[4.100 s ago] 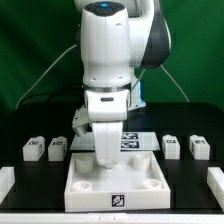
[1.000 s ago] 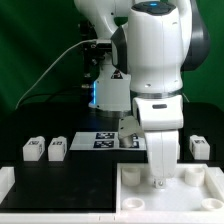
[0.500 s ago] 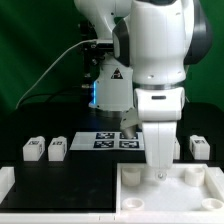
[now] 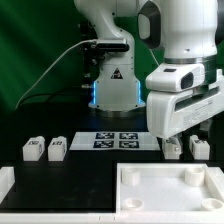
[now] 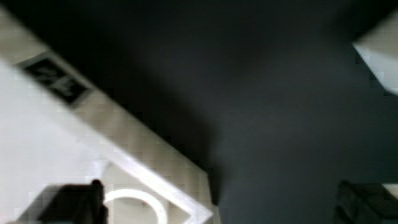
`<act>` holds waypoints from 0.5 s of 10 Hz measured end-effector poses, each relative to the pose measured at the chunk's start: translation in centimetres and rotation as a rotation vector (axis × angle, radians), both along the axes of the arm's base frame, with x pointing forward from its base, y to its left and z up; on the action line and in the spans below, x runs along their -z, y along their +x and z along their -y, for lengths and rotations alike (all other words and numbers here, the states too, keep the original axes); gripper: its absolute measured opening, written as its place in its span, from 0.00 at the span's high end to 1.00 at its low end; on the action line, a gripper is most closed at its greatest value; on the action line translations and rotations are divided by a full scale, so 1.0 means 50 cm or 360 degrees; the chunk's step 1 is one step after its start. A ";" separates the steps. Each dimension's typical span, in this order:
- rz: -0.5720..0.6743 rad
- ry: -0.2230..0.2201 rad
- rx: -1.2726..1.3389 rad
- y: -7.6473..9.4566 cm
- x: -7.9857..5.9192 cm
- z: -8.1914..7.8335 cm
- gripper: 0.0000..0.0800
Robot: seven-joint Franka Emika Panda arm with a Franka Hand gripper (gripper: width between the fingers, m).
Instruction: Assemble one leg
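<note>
Four small white tagged legs stand in a row on the black table: two at the exterior view's left and two at its right. My gripper hangs above the right pair, lifted clear of the large white tray-like piece. In the wrist view my gripper is open and empty, its dark fingertips wide apart. That view also shows the tray's rim with a tag and a round socket.
The marker board lies flat at the back middle, in front of the robot base. A white wall edge sits at the exterior view's left. Bare black table fills most of the wrist view.
My gripper has risen out of the tray's middle and turned while moving toward the exterior view's right. The tray stays at the lower right, where it was slid from the middle.
</note>
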State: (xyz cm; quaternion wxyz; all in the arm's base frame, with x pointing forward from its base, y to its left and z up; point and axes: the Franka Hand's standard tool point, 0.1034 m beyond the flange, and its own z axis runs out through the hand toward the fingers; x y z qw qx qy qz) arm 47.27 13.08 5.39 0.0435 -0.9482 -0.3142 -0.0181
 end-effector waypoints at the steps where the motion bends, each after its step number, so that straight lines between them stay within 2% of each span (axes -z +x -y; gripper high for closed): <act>1: -0.0021 0.0013 0.0190 0.000 0.000 -0.002 0.19; 2: -0.0043 0.0019 0.0362 -0.003 0.001 -0.009 0.19; 4: -0.0118 0.0021 0.0833 -0.027 0.008 -0.061 0.19; 5: -0.0124 0.0023 0.0892 -0.030 0.015 -0.068 0.19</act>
